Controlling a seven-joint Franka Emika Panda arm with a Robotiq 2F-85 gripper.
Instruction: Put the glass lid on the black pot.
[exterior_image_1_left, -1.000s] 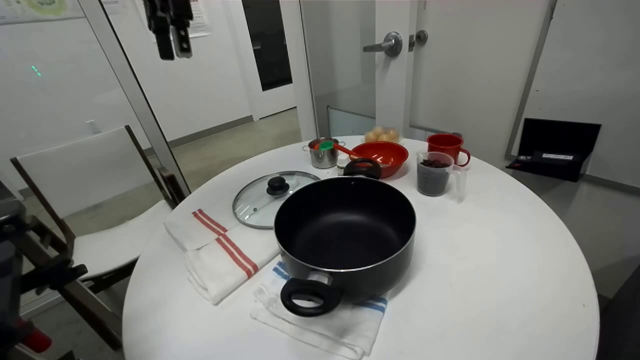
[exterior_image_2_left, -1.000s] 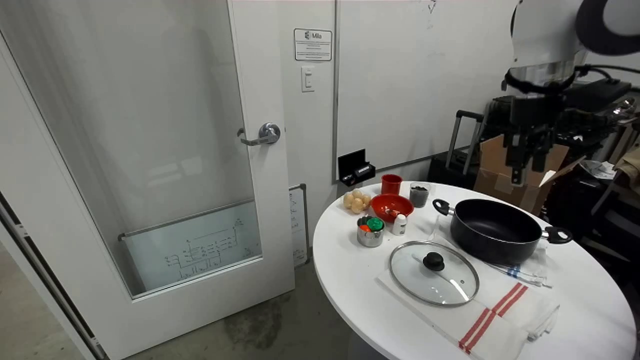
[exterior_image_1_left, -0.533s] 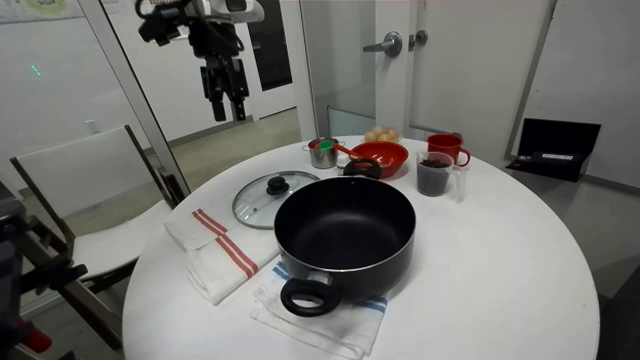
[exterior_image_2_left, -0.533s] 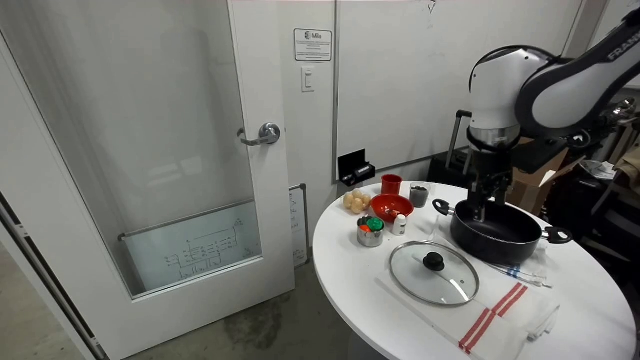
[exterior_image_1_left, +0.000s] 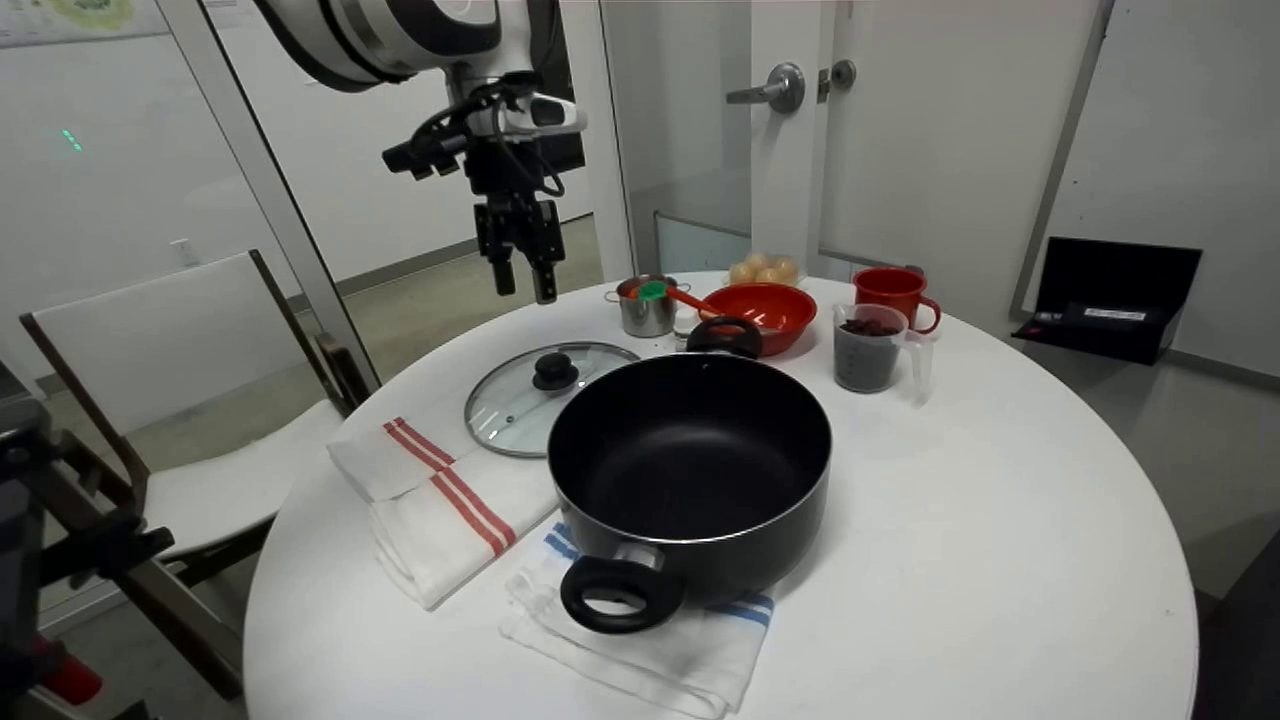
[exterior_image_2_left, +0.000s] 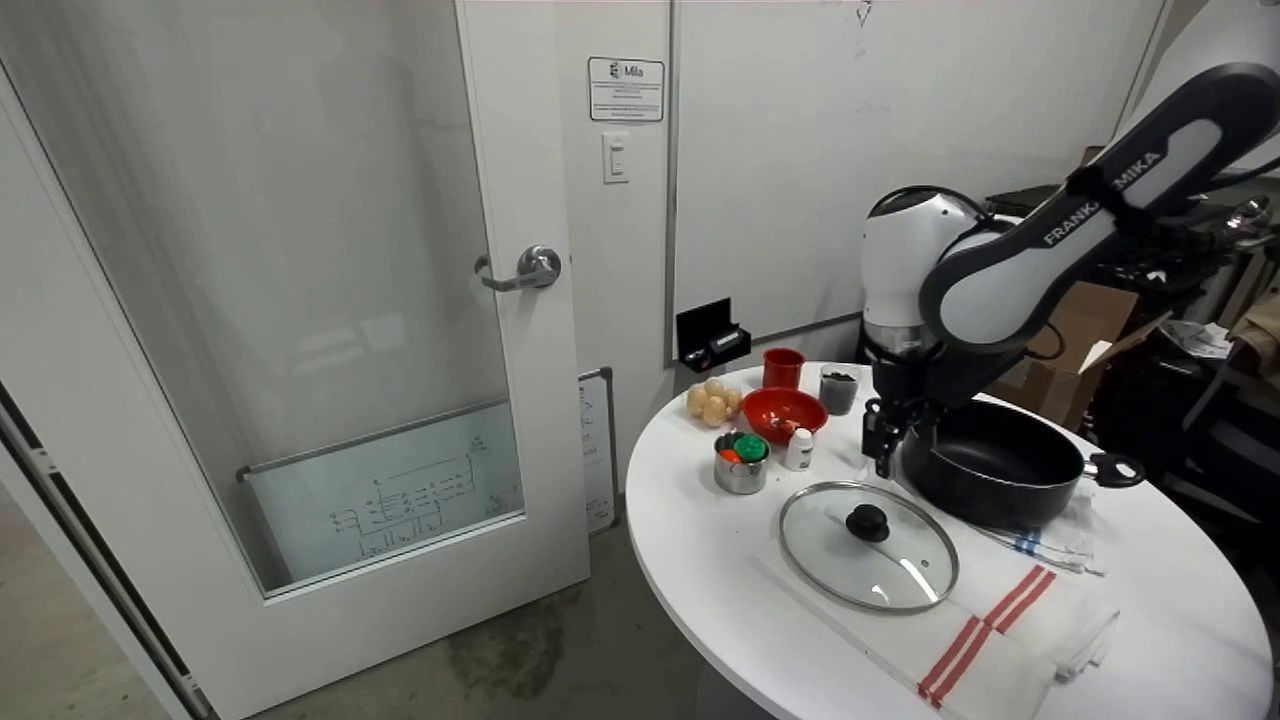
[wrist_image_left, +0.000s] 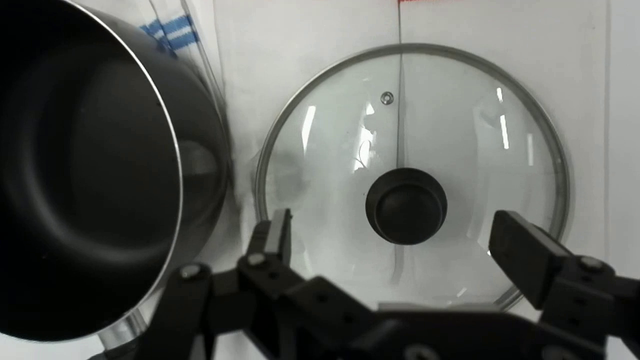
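Note:
The glass lid (exterior_image_1_left: 515, 415), a clear disc with a metal rim and a black knob (exterior_image_1_left: 555, 370), lies flat on a red-striped towel. It also shows whole in an exterior view (exterior_image_2_left: 830, 560) and, partly covered by my fingers, in the wrist view (wrist_image_left: 325, 140). The black pot (exterior_image_1_left: 740, 560) stands uncovered beside the lid; it shows in an exterior view (exterior_image_2_left: 985, 505) and at the left of the wrist view (wrist_image_left: 202, 120). My gripper (exterior_image_1_left: 525, 290) is open and empty, above the lid. In the wrist view the knob (wrist_image_left: 407, 212) appears between the spread fingertips (wrist_image_left: 390, 217).
A steel cup (exterior_image_2_left: 740, 478) with colourful items, a white bottle (exterior_image_2_left: 799, 452), a red bowl (exterior_image_2_left: 775, 410), a measuring cup (exterior_image_1_left: 865, 362) and a red mug (exterior_image_1_left: 885, 285) stand beyond the pot. The pot sits on a blue-striped towel (exterior_image_1_left: 640, 660). Its loop handles (exterior_image_1_left: 620, 605) stick out.
My gripper has come down and across from high up, past the pot's side, to above the lid. It stays open. The lid and pot have not moved.

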